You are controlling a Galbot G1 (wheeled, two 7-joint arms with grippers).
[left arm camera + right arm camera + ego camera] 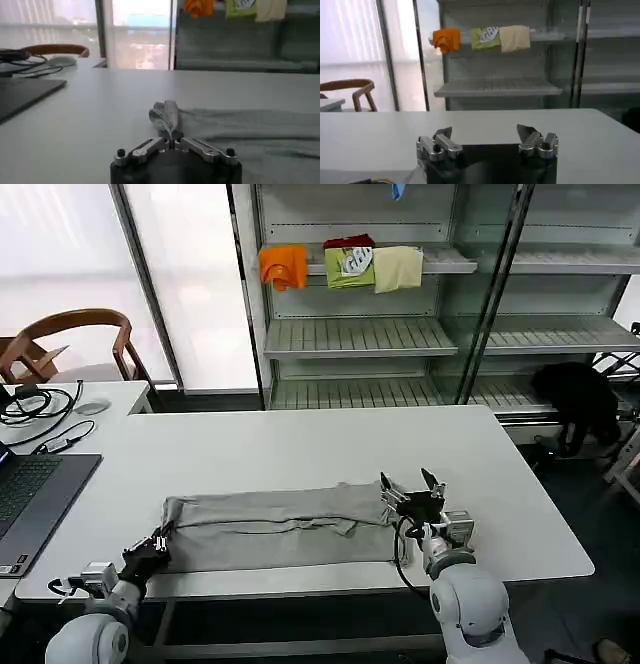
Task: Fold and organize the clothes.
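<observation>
Grey shirt (275, 527) lay folded into a long band across the near half of the white table (300, 449), its front edge close to the table's front edge. The left gripper (158, 548) sat at the band's left end, fingers closed on a bunched fold of the fabric. The right gripper (411, 488) hovered at the right end, fingers spread wide and empty. A laptop (30, 494) and cables (35, 409) occupied the far left; the table's back half and right side stayed bare. Behind stood shelves (400, 334) with 3 folded garments (345, 266).
</observation>
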